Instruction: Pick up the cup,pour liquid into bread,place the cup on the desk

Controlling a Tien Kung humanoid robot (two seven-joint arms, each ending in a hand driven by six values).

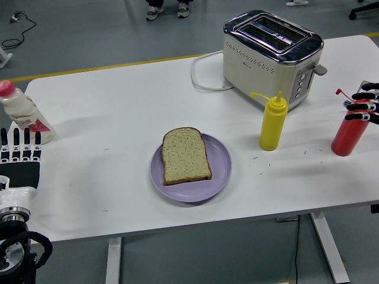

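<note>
At the far left the left hand rests flat on the worktop, fingers straight and holding nothing, just beside a milk bottle. Bread lies on a purple plate mid-worktop. Next stands a yellow squeeze bottle. At the right edge, right hand fingertips reach the red squeeze bottle; I can't tell its grip.

One high head view looks down across the table.

Toaster with cord, yellow squeeze bottle, milk bottle
</note>
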